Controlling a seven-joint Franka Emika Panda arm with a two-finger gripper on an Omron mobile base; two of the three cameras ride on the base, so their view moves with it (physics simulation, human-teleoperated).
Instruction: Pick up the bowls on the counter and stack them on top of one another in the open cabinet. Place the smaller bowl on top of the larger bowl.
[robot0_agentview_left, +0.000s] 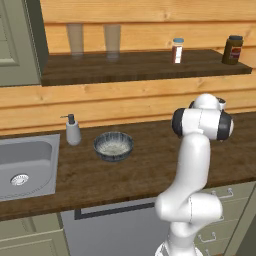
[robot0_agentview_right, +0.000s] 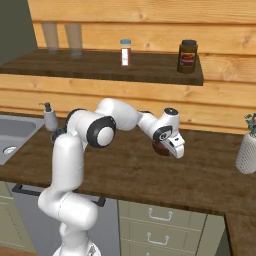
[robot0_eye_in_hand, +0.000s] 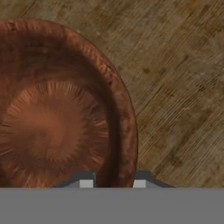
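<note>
On the bench (robot0_agentview_right: 200, 175), the end effector (robot0_eye_in_hand: 113, 183) straddles the reddish-brown bowl (robot0_eye_in_hand: 57, 109) rim, jaws narrowed around it. Confirm firm grip before lifting; ribbed grey-blue bowl (robot0_agentview_left: 113, 145) sits near the sink (robot0_agentview_left: 25, 167).

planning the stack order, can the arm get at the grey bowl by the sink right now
Probably not right away: the claw straddles the reddish-brown bowl's rim. The grey-blue ribbed bowl sits open on the counter, nothing over it.

The brown bowl (robot0_eye_in_hand: 61, 109) runs off the hand view's left edge, its near rim passing between the fingertips (robot0_eye_in_hand: 86, 183) and out of sight below. From the right base view, the hand (robot0_agentview_right: 172, 145) covers most of it.
</note>
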